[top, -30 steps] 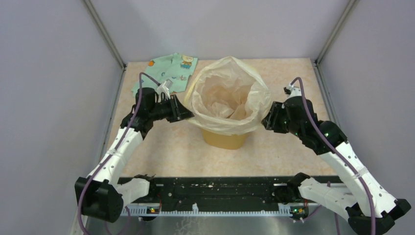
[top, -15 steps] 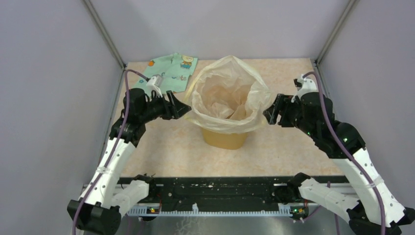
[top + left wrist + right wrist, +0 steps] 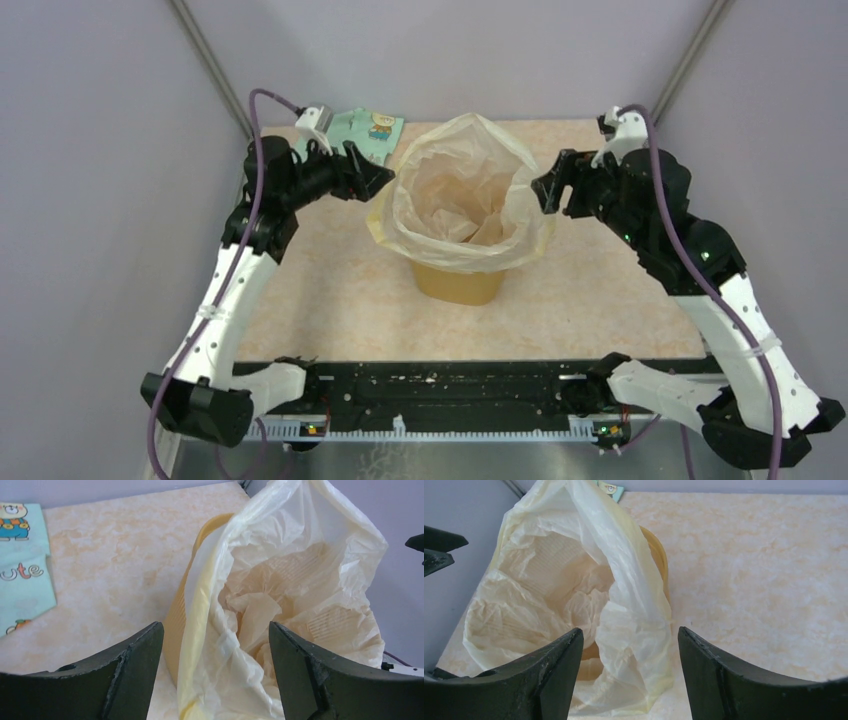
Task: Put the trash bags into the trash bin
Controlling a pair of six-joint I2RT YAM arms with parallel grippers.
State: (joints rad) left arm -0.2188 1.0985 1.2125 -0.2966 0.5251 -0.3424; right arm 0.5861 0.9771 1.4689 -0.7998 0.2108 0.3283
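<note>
The cream-yellowish trash bag (image 3: pixel 465 190) lines the orange-yellow trash bin (image 3: pixel 460 285) at mid-table, its mouth spread wide and its edge draped over the rim. My left gripper (image 3: pixel 385 180) hovers just left of the bag's mouth, open and holding nothing. My right gripper (image 3: pixel 543 190) hovers just right of it, open too. In the left wrist view the bag's near edge (image 3: pixel 210 630) and the bin's wall (image 3: pixel 177 617) show between the spread fingers (image 3: pixel 140 655). In the right wrist view the bag (image 3: pixel 634 620) hangs over the bin's rim (image 3: pixel 659 555), free of both fingers (image 3: pixel 559 660).
A mint-green patterned cloth (image 3: pixel 365 130) lies flat at the back left of the table, behind my left gripper, and its corner (image 3: pixel 22 565) shows in the left wrist view. Grey walls close in the left, right and back sides.
Both grippers have opened and let go of the bag's edge, then lifted and drawn toward the far side. The bag stays draped over the bin.
</note>
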